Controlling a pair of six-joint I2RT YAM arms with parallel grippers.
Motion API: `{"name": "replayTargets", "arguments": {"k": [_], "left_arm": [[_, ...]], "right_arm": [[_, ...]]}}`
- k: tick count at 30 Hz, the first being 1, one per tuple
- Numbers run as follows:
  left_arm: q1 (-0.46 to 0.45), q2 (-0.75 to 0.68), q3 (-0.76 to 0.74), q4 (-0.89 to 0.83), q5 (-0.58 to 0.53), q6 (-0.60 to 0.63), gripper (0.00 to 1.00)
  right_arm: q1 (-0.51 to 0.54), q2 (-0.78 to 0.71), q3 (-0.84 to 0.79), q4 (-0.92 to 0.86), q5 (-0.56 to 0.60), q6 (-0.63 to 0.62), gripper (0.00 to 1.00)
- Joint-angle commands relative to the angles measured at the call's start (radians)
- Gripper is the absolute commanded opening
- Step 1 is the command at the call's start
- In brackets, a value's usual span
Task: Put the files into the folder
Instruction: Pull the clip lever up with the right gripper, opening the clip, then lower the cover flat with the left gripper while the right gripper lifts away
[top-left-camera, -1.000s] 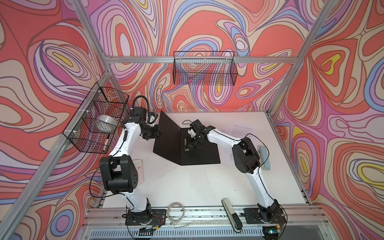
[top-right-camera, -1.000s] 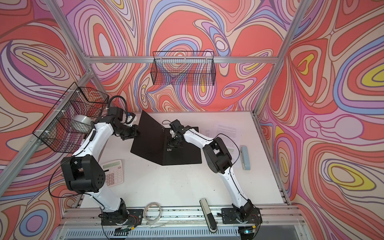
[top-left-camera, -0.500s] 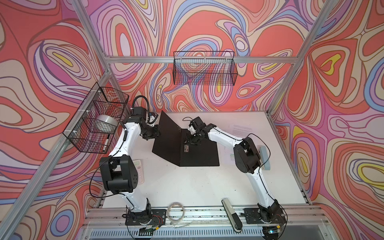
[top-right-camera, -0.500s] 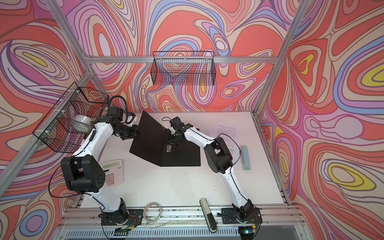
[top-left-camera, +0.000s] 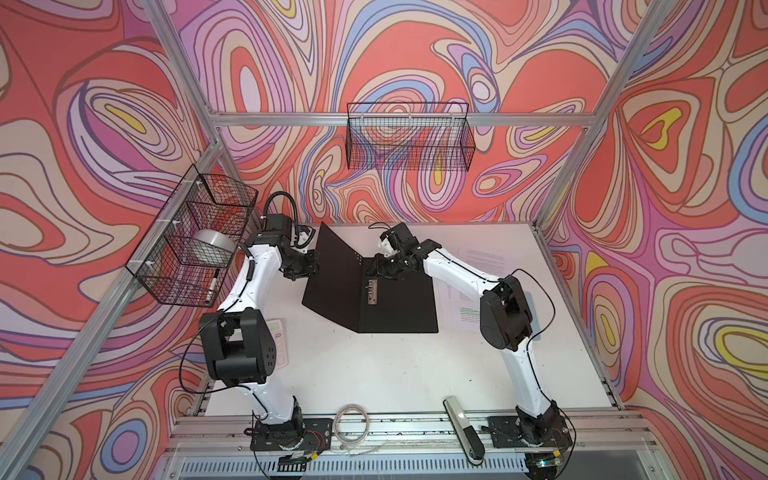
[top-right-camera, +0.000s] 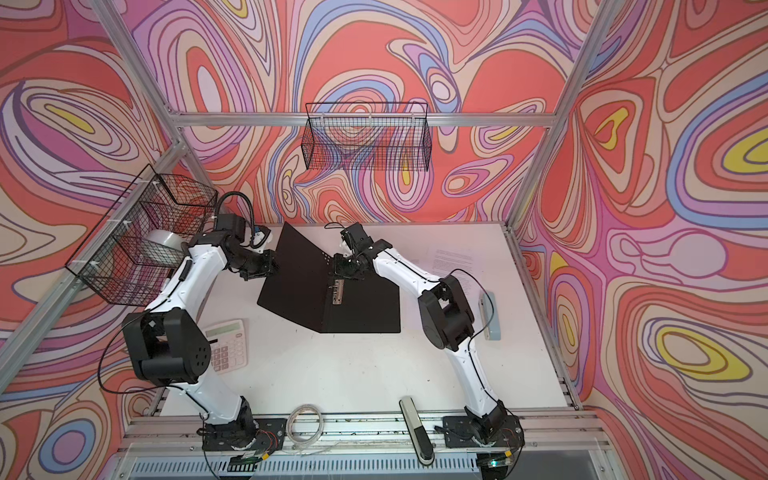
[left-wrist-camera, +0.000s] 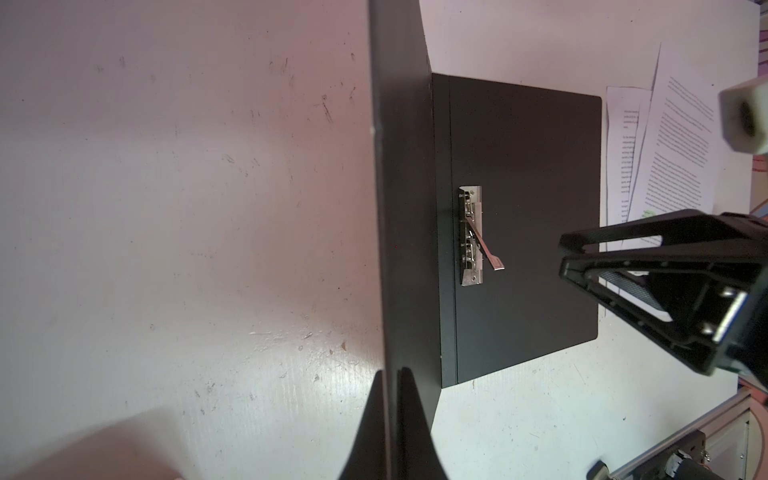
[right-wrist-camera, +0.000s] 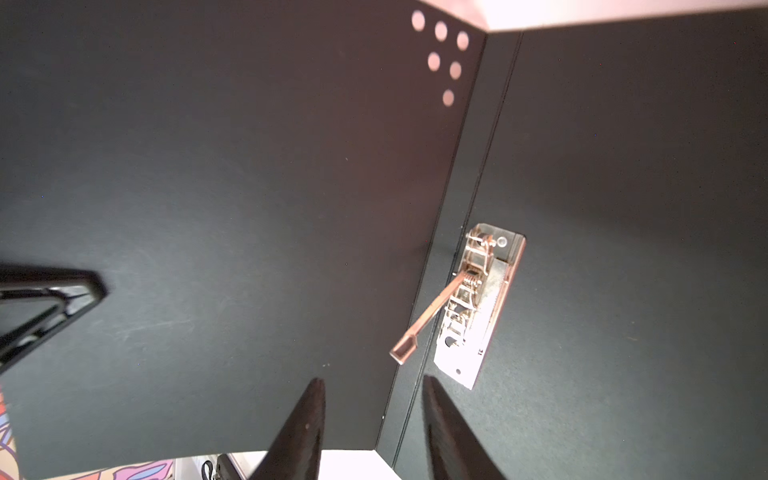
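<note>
Moved since a second ago: the right hand (right-wrist-camera: 372, 379) has let go of the clip lever (right-wrist-camera: 428, 316) and its fingers now stand apart, empty, above the spine beside the metal clip (right-wrist-camera: 478, 307); the lever is raised. The left hand (left-wrist-camera: 390, 371) is pinched on the lifted cover's edge. The folder (top-left-camera: 399, 303) lies open by the far edge of the surface (top-left-camera: 374, 374), at mid-width. The files (top-left-camera: 482, 266) lie flat just beside it, toward the right edge.
</note>
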Motion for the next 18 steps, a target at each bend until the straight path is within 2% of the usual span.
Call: {"name": "replayTargets", "arguments": {"k": [1,10,18], "left_arm": [[0.007,0.028,-0.02,0.022,-0.055,0.025,0.06],[0.008,0.061,-0.069,0.062,-0.115,0.019,0.14],[0.009,0.096,-0.105,0.085,-0.172,0.015,0.19]], "right_arm": [[-0.006,-0.051,-0.029,-0.008,0.047,-0.014,0.39],[-0.006,-0.155,-0.254,0.054,0.094,0.007,0.37],[-0.006,-0.158,-0.348,0.043,0.174,0.009,0.36]]}}
